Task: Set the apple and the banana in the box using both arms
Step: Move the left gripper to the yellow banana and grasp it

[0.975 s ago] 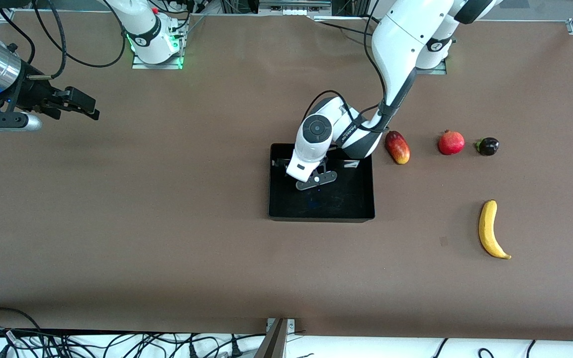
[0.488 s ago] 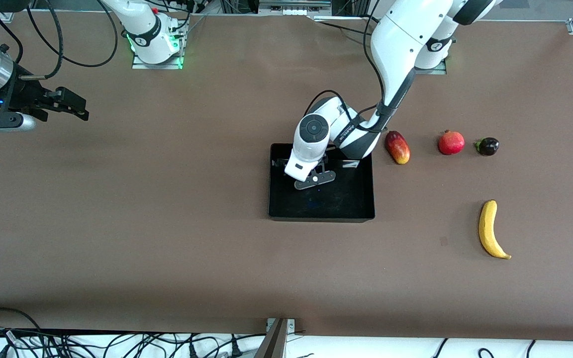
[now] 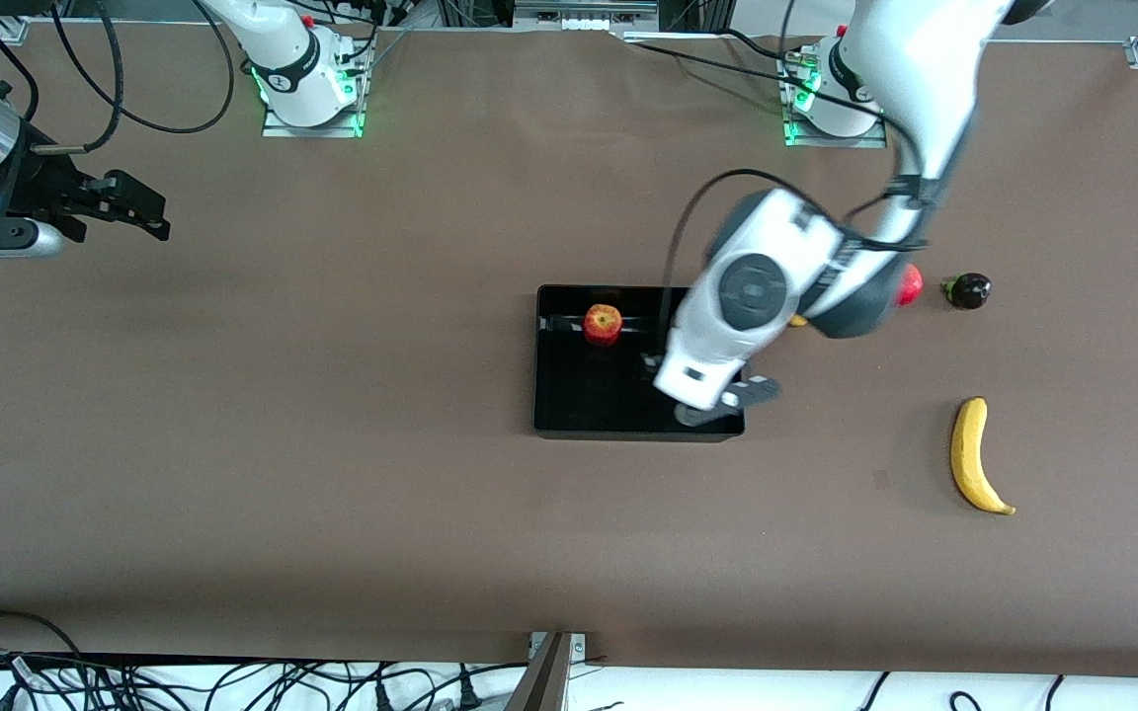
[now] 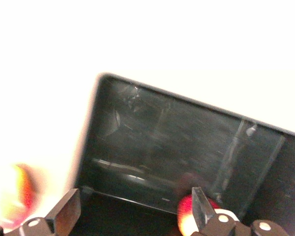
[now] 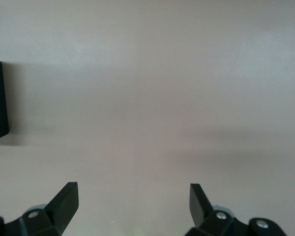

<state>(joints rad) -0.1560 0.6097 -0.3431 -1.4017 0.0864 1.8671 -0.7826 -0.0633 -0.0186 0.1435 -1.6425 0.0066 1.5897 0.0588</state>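
The apple [image 3: 603, 324] lies in the black box [image 3: 569, 420], by the wall farthest from the front camera. It also shows in the left wrist view [image 4: 186, 216], part-hidden by a fingertip [image 4: 199, 201]. My left gripper [image 3: 702, 400] is open and empty over the box's corner toward the left arm's end; in its own view [image 4: 134, 196] the box [image 4: 187, 142] fills the middle. The banana [image 3: 974, 456] lies on the table toward the left arm's end, nearer the camera than the other fruits. My right gripper [image 3: 149, 207] waits open over the right arm's end of the table, and its own view [image 5: 132, 189] shows bare table.
A smooth red fruit [image 3: 912, 284] and a dark purple fruit [image 3: 969, 290] lie beside the box toward the left arm's end. The left arm covers most of the red fruit and nearly all of the elongated red-yellow fruit [image 4: 14, 196]. Cables run along the table's near edge.
My left gripper has let go of the apple in the box, risen and swung toward the left arm's end. The apple now shows. My right gripper drew back slightly.
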